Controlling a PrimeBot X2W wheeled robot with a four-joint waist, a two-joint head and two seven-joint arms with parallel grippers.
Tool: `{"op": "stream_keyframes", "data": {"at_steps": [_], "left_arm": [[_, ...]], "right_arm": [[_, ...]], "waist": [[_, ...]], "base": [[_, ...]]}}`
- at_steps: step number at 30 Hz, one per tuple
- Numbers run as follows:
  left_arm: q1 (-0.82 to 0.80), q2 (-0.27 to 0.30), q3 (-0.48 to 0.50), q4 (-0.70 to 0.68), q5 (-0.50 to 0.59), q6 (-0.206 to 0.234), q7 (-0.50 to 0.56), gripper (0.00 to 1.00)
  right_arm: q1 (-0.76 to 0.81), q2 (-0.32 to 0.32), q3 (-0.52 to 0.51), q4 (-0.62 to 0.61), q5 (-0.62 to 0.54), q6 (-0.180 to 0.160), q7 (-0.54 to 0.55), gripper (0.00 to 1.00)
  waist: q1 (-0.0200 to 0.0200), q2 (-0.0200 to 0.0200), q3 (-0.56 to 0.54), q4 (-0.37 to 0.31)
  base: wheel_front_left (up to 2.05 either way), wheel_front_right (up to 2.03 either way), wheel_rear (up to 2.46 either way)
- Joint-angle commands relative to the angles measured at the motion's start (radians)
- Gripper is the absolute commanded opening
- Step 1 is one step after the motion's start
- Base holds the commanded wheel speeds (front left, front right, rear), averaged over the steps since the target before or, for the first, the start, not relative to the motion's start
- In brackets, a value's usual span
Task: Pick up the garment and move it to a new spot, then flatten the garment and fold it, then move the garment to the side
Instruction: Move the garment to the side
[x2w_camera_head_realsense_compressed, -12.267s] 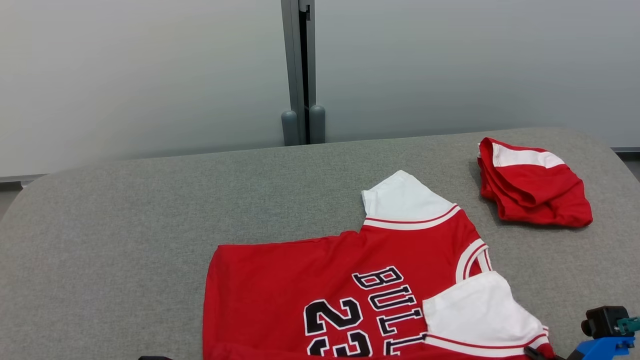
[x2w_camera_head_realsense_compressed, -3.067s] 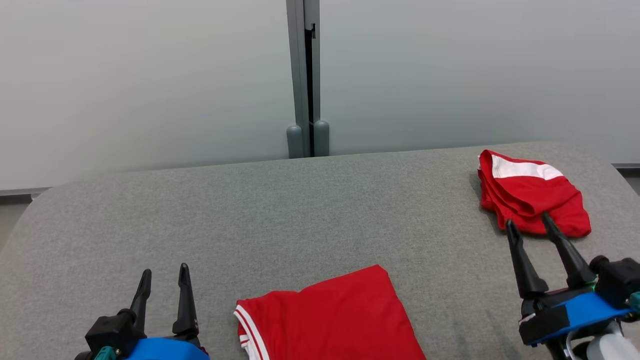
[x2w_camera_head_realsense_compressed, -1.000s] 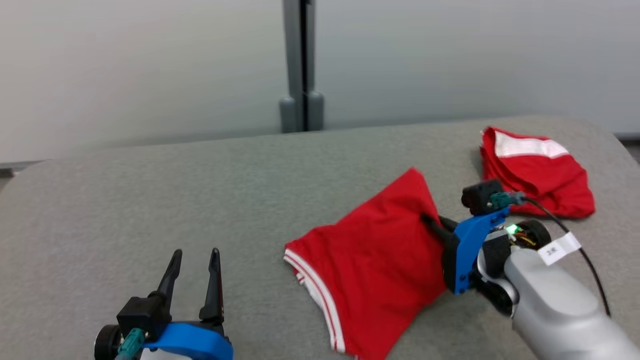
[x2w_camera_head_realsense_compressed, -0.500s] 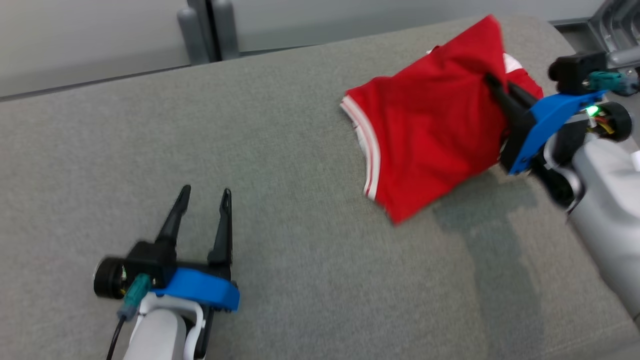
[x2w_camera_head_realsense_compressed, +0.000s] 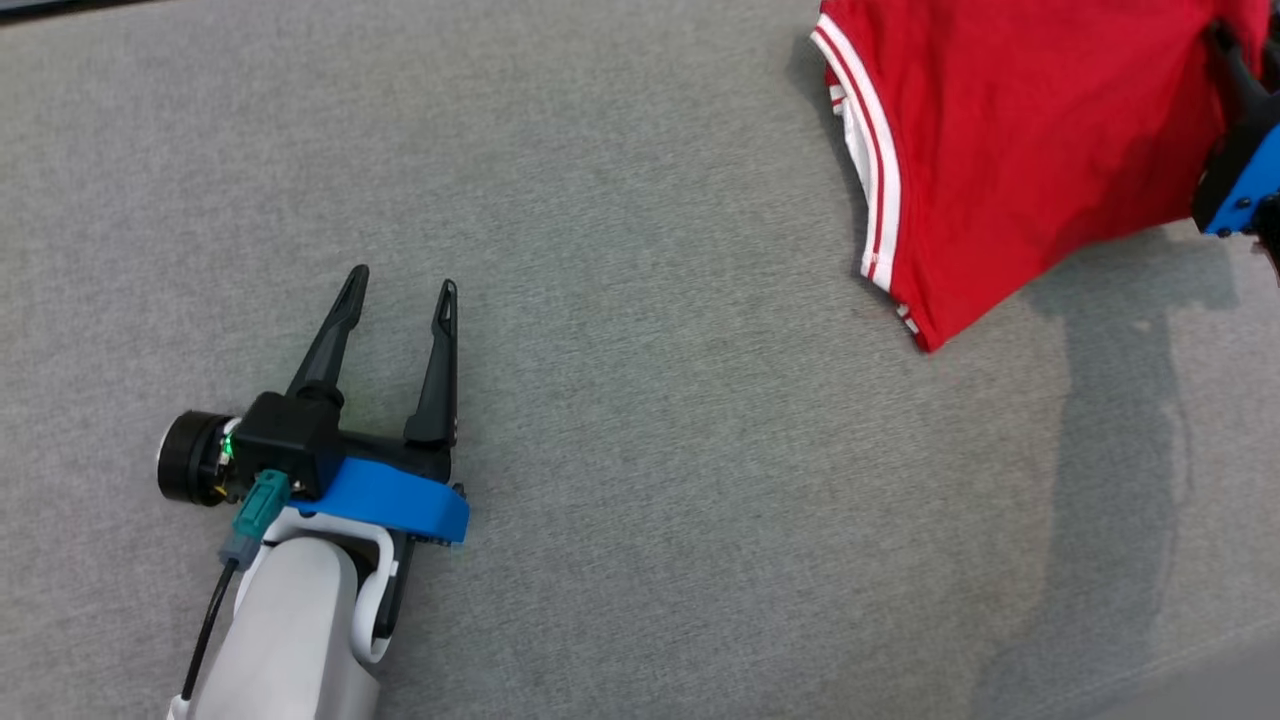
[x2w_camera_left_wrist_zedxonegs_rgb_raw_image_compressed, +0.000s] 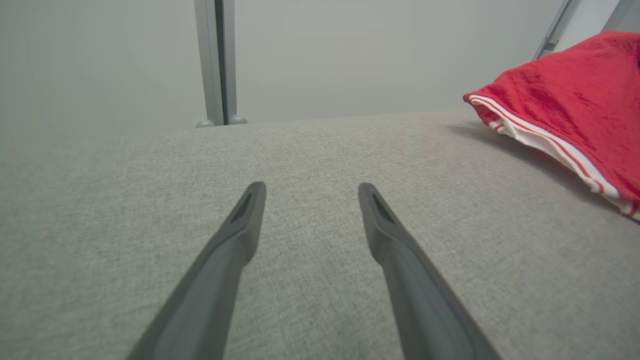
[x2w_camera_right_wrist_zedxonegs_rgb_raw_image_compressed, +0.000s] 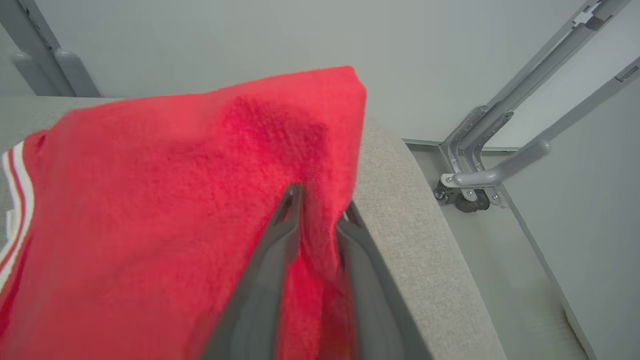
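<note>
The garment (x2w_camera_head_realsense_compressed: 1020, 130), a folded red jersey with white and red trim along one edge, hangs at the top right of the head view, its lowest corner near the table. My right gripper (x2w_camera_head_realsense_compressed: 1228, 60) holds its right edge. In the right wrist view the two fingers (x2w_camera_right_wrist_zedxonegs_rgb_raw_image_compressed: 280, 235) pinch red cloth (x2w_camera_right_wrist_zedxonegs_rgb_raw_image_compressed: 175, 200) between them, close to the table's rounded end. My left gripper (x2w_camera_head_realsense_compressed: 403, 278) lies low over the table at the lower left, open, with nothing in it. The left wrist view shows its spread fingers (x2w_camera_left_wrist_zedxonegs_rgb_raw_image_compressed: 240, 235) and the garment (x2w_camera_left_wrist_zedxonegs_rgb_raw_image_compressed: 575, 105) far to the right.
The grey fabric table (x2w_camera_head_realsense_compressed: 640, 450) spreads across the head view. In the right wrist view the floor shows past the table's curved right edge (x2w_camera_right_wrist_zedxonegs_rgb_raw_image_compressed: 415, 225), where a grey metal frame on wheels (x2w_camera_right_wrist_zedxonegs_rgb_raw_image_compressed: 480, 170) stands. A grey wall post (x2w_camera_left_wrist_zedxonegs_rgb_raw_image_compressed: 216, 60) rises behind the table.
The head camera has tilted down and turned. My right gripper has carried the garment toward the table's right end. The left gripper has opened and moved.
</note>
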Motion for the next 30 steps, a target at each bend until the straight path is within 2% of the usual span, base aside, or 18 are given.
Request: {"op": "stream_keyframes", "data": {"at_steps": [1,5,9,17,19,24,30], "left_arm": [[-0.017,0.006,0.0,-0.001,0.003,0.004,-0.001,1.0],[-0.015,0.006,0.006,0.013,-0.009,0.011,-0.006,1.0],[0.004,-0.006,0.02,0.014,-0.034,0.014,-0.018,1.0],[0.13,-0.025,0.082,-0.056,-0.08,0.026,-0.023,1.0],[0.188,-0.023,0.106,-0.067,-0.09,0.031,-0.023,1.0],[0.277,-0.021,0.148,-0.056,-0.114,0.039,-0.023,1.0],[0.337,-0.017,0.185,-0.049,-0.137,0.036,-0.023,1.0]], "right_arm": [[-0.021,0.006,-0.001,0.024,-0.028,0.0,-0.008,1.0],[-0.042,0.022,-0.009,0.125,-0.109,0.0,-0.032,1.0],[-0.048,0.047,-0.024,0.187,-0.18,0.0,-0.106,1.0],[0.063,0.107,-0.038,0.161,-0.229,0.0,-0.215,1.0],[0.131,0.139,-0.04,0.106,-0.219,0.0,-0.225,1.0],[0.289,0.156,-0.065,-0.019,-0.196,0.0,-0.228,1.0],[0.54,0.156,-0.171,-0.261,-0.186,0.0,-0.229,1.0]], "waist": [[-0.0003,-0.0004,0.022,0.022],[-0.0003,-0.0004,0.011,0.043],[-0.0003,-0.0004,-0.054,0.064],[-0.0003,-0.0004,-0.291,0.104],[-0.0003,-0.0004,-0.372,0.11],[-0.0003,-0.0004,-0.473,0.116],[-0.0003,-0.0004,-0.505,0.127]], "base": [[0.0,0.0,0.0],[0.0,0.0,0.0],[0.0,0.0,0.0],[0.0,0.0,0.0],[0.0,0.0,0.0],[0.0,0.0,0.0],[0.0,0.0,0.0]]}}
